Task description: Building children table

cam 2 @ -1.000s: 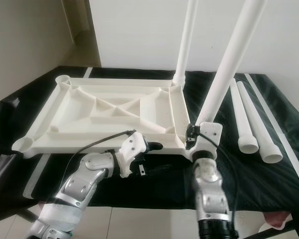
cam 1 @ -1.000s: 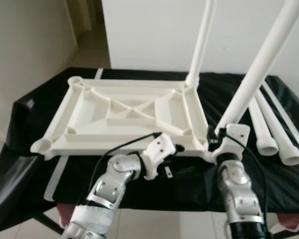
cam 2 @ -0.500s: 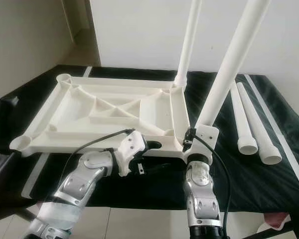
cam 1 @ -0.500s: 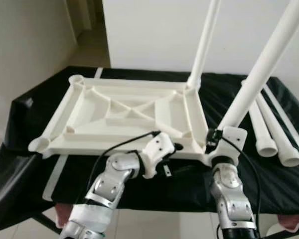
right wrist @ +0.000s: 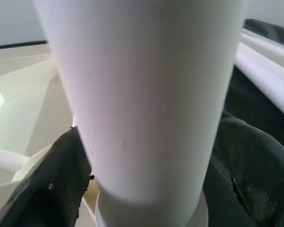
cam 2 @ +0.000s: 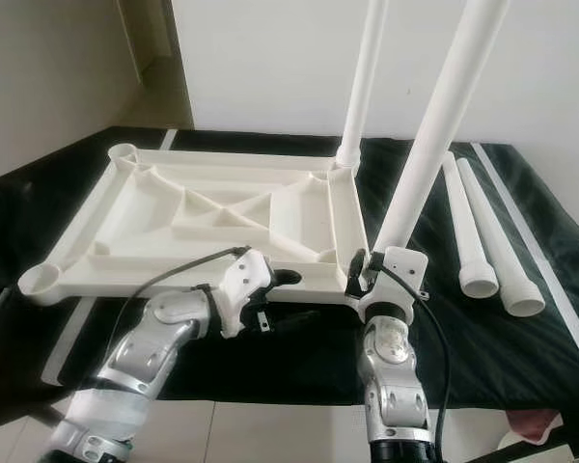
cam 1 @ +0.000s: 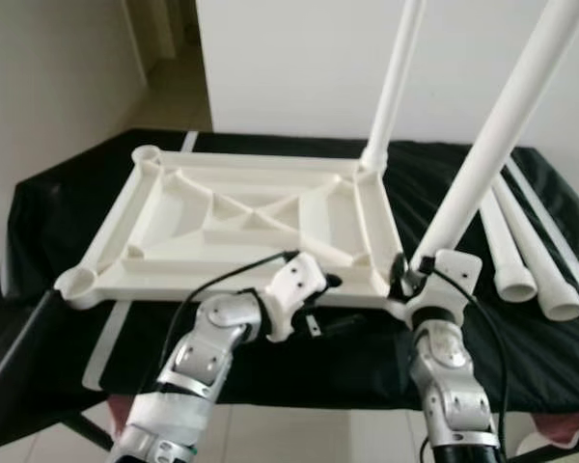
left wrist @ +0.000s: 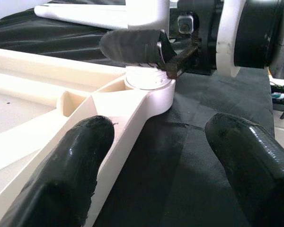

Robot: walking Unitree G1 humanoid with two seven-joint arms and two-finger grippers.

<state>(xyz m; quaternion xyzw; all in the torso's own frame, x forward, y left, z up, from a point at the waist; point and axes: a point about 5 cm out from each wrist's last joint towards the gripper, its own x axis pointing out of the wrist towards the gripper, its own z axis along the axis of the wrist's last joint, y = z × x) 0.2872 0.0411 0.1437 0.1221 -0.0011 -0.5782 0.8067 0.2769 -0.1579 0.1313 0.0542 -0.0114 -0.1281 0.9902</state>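
White walls (cam 1: 299, 68) and a pale floor (cam 1: 174, 96) lay behind a work table draped in black cloth (cam 1: 444, 183). On the cloth rested the white plastic tabletop (cam 1: 241, 222), turned underside up so that its ribs and diagonal braces faced the camera, with round sockets at the corners. One white leg (cam 1: 396, 77) stood upright in the far right corner socket. A second leg (cam 1: 497, 135) rose, tilted slightly rightward, from the near right corner socket (left wrist: 149, 87).

The right gripper (cam 1: 410, 275) was at the base of this second leg, just above the socket, its two black fingers (right wrist: 52, 189) open on either side of the white tube, as the right wrist view showed. In the left wrist view one toothed black finger of the right gripper was beside the leg, just above its threaded end where it met the socket.

The left gripper (left wrist: 156, 175) was at the near edge of the tabletop, left of the same corner, with its fingers (left wrist: 61, 175) spread apart; one lay over the white rim, the other over bare cloth, and whether they touched these surfaces could not be told.

Two spare legs (cam 1: 531, 251) lay side by side on the cloth, right of the tabletop, open ends toward the camera.
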